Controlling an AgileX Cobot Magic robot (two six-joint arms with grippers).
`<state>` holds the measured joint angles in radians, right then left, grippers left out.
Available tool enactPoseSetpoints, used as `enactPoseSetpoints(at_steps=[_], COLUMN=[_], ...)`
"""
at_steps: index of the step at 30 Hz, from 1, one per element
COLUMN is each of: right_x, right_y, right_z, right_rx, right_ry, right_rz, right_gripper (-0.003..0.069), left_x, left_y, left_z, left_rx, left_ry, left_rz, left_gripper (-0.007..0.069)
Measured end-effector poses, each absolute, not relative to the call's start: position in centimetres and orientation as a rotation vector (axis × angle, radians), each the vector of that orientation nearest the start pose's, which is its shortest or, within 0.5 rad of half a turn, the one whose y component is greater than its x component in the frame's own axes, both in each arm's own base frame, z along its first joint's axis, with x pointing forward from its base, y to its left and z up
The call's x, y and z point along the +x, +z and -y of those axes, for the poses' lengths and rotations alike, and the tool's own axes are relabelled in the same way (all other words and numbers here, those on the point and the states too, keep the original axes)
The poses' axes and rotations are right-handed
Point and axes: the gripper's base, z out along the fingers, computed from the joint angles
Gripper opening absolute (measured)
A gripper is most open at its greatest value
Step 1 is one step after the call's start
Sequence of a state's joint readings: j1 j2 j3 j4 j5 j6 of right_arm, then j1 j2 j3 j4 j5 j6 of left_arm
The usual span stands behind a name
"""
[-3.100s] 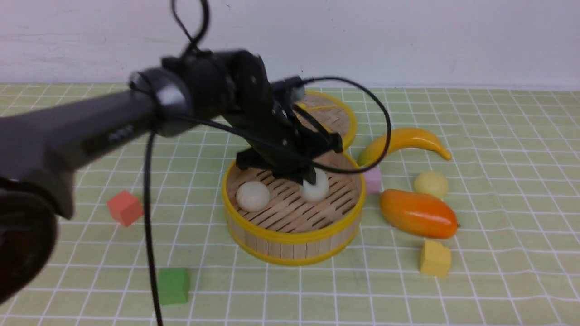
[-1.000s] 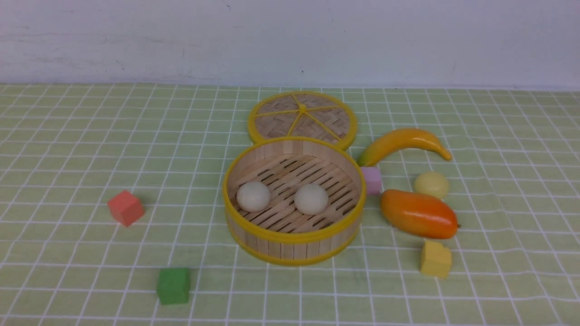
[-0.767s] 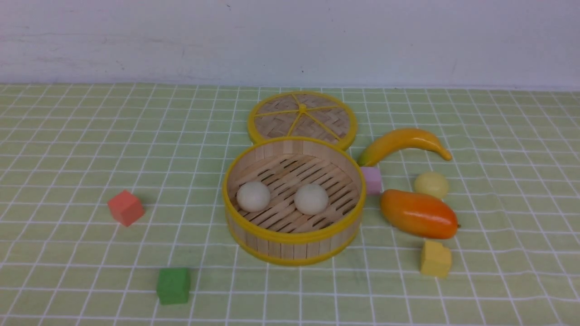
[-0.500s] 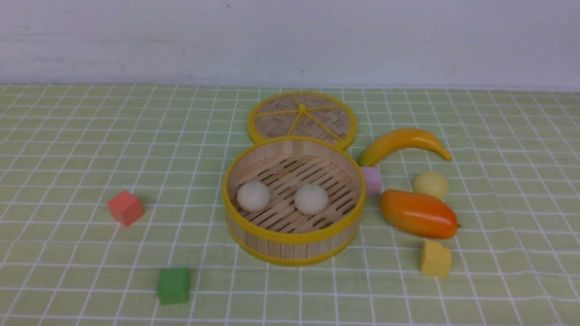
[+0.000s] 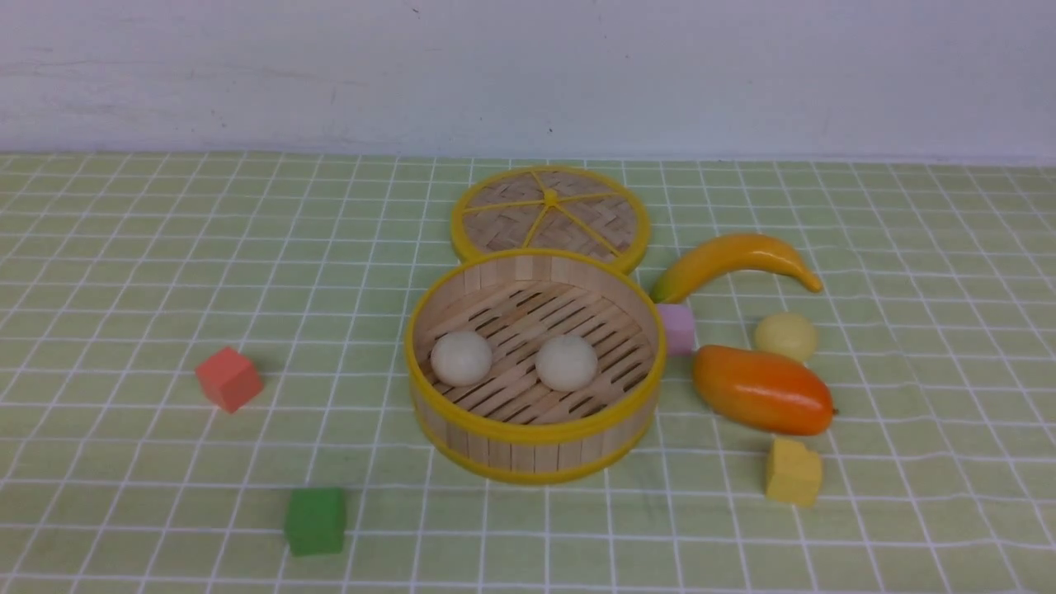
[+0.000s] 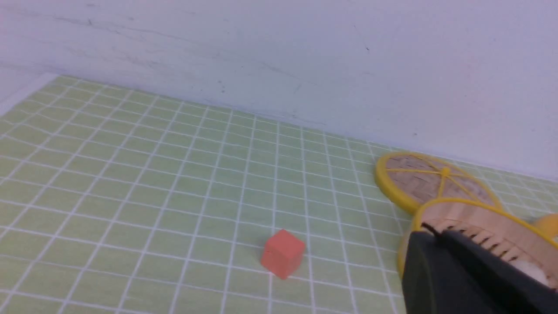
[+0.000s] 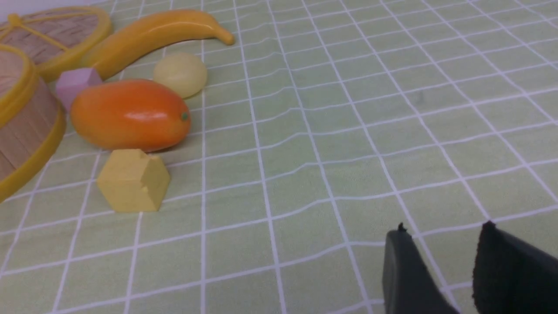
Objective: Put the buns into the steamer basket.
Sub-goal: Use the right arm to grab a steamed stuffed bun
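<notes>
The steamer basket [image 5: 528, 452] stands mid-table. Two off-white buns lie on its slatted floor, one on the left [image 5: 461, 358] and one on the right [image 5: 566, 362]. The pale yellow bun [image 5: 785, 337] lies on the cloth to the right of the basket, behind the mango; it also shows in the right wrist view [image 7: 180, 74]. Neither gripper shows in the front view. My left gripper [image 6: 431, 233] is shut and empty, hovering short of the basket [image 6: 479, 204], with one bun [image 6: 534, 271] peeking past it. My right gripper [image 7: 444, 229] is open and empty, low over bare cloth, well away from the yellow bun.
The woven lid [image 5: 550, 213] lies behind the basket. A banana [image 5: 734, 260], a pink cube [image 5: 678, 328], an orange mango [image 5: 761, 390] and a yellow block [image 5: 792, 472] are to the right. A red cube [image 5: 228, 379] and a green cube [image 5: 315, 520] are to the left.
About three seconds ago my left arm was over the basket with a bun in its jaws; it has let go and pulled out of the front view. Nothing on the table has moved in the last second.
</notes>
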<state>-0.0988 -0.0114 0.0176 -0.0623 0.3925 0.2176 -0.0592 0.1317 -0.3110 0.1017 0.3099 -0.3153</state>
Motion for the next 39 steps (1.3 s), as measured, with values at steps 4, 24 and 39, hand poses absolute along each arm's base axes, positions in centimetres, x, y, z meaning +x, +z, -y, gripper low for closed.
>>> enactPoseSetpoints(at_steps=[4,24,39], right_x=[5.1,5.1,5.2], right_y=[17.3,17.3,17.4], right_z=[0.7,0.7,0.7], right_rx=[0.259,0.259,0.253], right_ry=[0.020,0.020,0.014], right_rz=[-1.864,-1.864,-1.851], right_gripper=[0.0239,0.0239,0.0239], left_x=[4.9,5.3,5.3], left_y=[24.4,17.1,17.0], left_z=[0.0,0.3,0.3], left_rx=[-0.123,-0.129,-0.130], left_ry=[-0.155,-0.213,-0.212], left_rz=[-1.625,-1.867,-1.872], left_gripper=[-0.0013,0.0000,0.0010])
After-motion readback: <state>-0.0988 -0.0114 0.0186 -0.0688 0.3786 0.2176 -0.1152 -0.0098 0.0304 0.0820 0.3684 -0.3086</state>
